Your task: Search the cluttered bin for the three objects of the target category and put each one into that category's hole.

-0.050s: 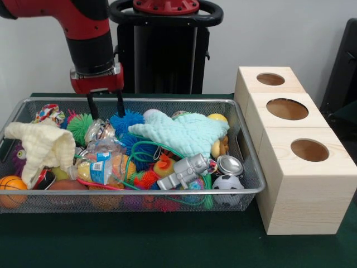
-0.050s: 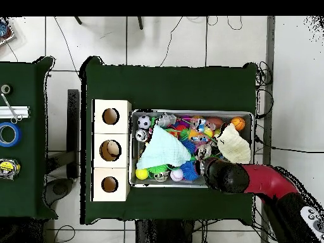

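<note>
A wire mesh bin (image 1: 254,188) holds a heap of toys and cloths. My gripper (image 1: 105,105) hangs open just above the bin's back left part, over a crumpled silver wrapper (image 1: 93,132), with nothing between its fingers (image 1: 91,107). Among the clutter lie a soccer ball (image 1: 227,182), a small basketball (image 1: 11,190), a yellow ball (image 1: 217,118), green (image 1: 81,126) and blue (image 1: 126,121) spiky balls, a plastic bottle (image 1: 99,168), a silver can (image 1: 230,164) and a grey robot figure (image 1: 187,170). In the overhead view the arm (image 2: 253,180) covers the gripper.
A pale wooden box (image 1: 304,195) with three round holes (image 1: 270,79) (image 1: 287,109) (image 1: 309,149) stands against the bin's right side. A teal cloth (image 1: 181,132) and a cream cloth (image 1: 42,145) drape over the toys. In the overhead view a tape roll (image 2: 7,134) lies on a separate side table.
</note>
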